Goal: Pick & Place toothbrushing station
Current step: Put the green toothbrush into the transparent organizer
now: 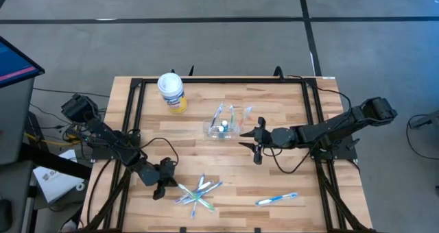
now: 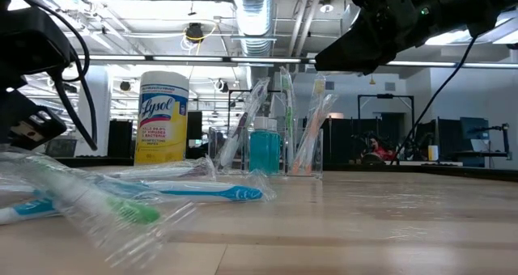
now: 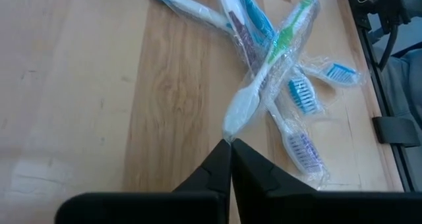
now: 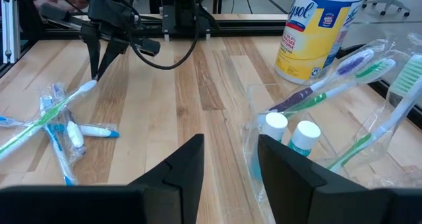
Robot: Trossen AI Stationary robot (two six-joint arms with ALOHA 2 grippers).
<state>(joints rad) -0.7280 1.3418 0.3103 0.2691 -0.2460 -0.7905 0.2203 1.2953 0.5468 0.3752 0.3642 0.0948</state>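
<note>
The left end effector (image 3: 230, 145) is pinching the wrapper end of a green-and-white toothbrush (image 3: 264, 72), its fingers pressed together at the near edge of the desk (image 1: 206, 157), where the brush is lying across a pile of wrapped toothbrushes (image 1: 197, 192). The right end effector (image 4: 229, 159) is hovering with fingers spread just beside the clear plastic cup (image 1: 221, 129), which is holding toothbrushes and small teal bottles mid-desk. A Lysol tub (image 1: 171, 91) is standing behind it.

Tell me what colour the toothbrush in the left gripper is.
Green-and-white handle with white neck and head, toothbrush pinched by left gripper; clearest in left wrist view.
</note>
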